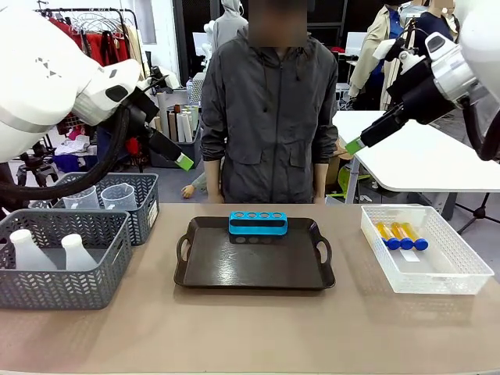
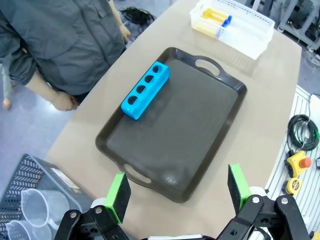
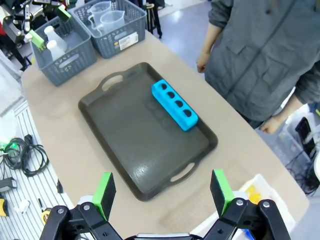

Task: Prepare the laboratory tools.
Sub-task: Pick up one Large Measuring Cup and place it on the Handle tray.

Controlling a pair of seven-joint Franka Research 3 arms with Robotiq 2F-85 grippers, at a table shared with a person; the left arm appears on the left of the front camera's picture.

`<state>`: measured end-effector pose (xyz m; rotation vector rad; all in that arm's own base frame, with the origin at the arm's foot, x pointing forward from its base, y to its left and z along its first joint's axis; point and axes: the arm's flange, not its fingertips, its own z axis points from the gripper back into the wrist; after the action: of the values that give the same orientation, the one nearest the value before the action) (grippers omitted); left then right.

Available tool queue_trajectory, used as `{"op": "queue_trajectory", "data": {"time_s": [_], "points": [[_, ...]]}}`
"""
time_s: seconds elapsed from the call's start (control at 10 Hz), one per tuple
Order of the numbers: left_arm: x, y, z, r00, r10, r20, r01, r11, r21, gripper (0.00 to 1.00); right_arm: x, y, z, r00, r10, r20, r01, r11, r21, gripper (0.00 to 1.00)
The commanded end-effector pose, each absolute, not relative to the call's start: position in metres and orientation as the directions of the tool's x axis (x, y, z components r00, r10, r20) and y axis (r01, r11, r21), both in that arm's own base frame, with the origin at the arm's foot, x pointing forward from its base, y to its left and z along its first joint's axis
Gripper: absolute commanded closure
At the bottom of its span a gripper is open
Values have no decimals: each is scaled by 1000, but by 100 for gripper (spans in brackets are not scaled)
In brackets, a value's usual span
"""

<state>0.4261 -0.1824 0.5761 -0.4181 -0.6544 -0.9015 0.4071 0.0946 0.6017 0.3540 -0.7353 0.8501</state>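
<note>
You have the tray (image 1: 258,269) at the centre of the bench (image 1: 250,332), with the four-hole rack (image 1: 258,223) lying along its upper edge. At right, the white basket (image 1: 437,285) holds three tubes (image 1: 400,234) side by side in its upper left corner. At lower left, the near grey basket (image 1: 62,289) holds two flasks (image 1: 27,251). The far grey basket (image 1: 144,205) holds two beakers (image 1: 119,195). Your left claw (image 2: 177,187) and right claw (image 3: 162,187) hang above the bench, fingers spread wide, gripping nothing.

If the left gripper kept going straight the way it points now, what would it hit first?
Probably the bare floor of the dark tray: the open left gripper points down at its middle. The blue tube rack lies off that line, along the tray's person-side edge. Nothing seems to be in between.
</note>
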Motion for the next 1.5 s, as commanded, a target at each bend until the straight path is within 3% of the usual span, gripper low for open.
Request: {"op": "queue_trajectory", "data": {"time_s": [0.0, 0.5, 0.9, 1.2, 1.4], "points": [[424, -180, 576, 448, -576, 684, 825, 561, -68, 0, 406, 95, 603, 444, 530, 723, -784, 620, 28, 0], [426, -182, 577, 449, -582, 678, 825, 562, -63, 0, 406, 95, 603, 444, 530, 723, -784, 620, 28, 0], [456, -156, 573, 549, -720, 424, 807, 589, -45, 0, 406, 95, 603, 444, 530, 723, -784, 620, 28, 0], [491, -139, 549, 650, -673, 352, 721, 693, -8, 0, 406, 95, 603, 444, 530, 723, -784, 620, 28, 0], [523, -126, 535, 746, -623, 234, 614, 780, 119, 0, 406, 95, 603, 444, 530, 723, -784, 620, 28, 0]]}}
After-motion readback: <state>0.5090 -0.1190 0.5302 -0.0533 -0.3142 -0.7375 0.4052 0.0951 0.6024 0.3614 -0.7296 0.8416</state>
